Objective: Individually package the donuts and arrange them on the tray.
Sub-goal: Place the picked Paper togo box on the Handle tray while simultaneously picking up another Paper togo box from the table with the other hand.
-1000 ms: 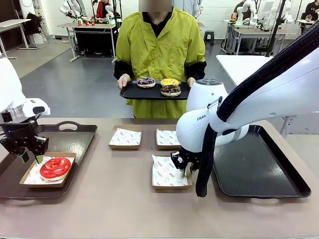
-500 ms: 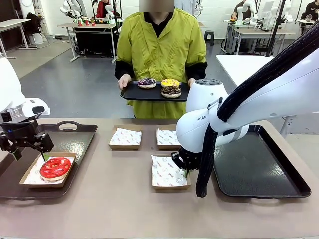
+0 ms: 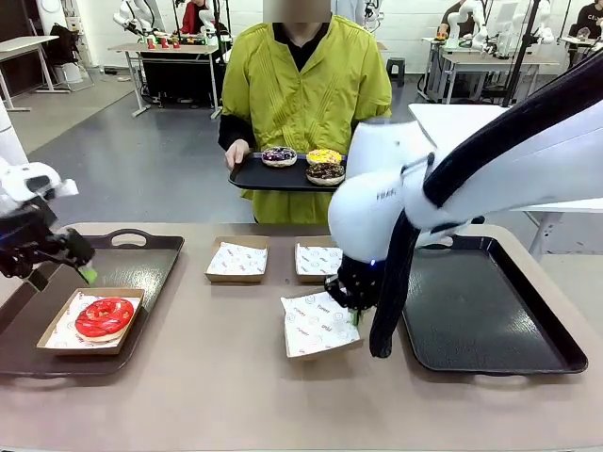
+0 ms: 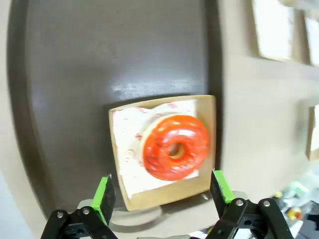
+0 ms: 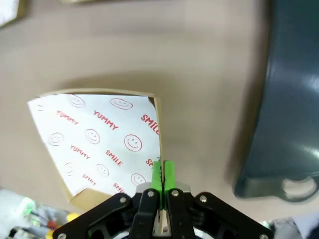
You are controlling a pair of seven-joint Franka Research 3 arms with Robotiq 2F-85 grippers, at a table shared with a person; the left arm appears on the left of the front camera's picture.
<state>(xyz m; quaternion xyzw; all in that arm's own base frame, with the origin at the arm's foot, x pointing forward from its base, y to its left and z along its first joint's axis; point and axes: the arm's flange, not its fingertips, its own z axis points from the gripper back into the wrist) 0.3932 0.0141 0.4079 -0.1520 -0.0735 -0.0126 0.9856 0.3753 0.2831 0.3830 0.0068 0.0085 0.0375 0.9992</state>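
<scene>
While apart above red donut, left claw; right claw tight on box.

The right arm is a bulky, rounded white shell with small grey lettering, and a black ribbed cable sleeve runs along it. The left arm is white too. The left gripper and right gripper are black linkages with silver screws and bright green pads. The person wears a yellow-green smock over a black collar and black cuffs
</scene>
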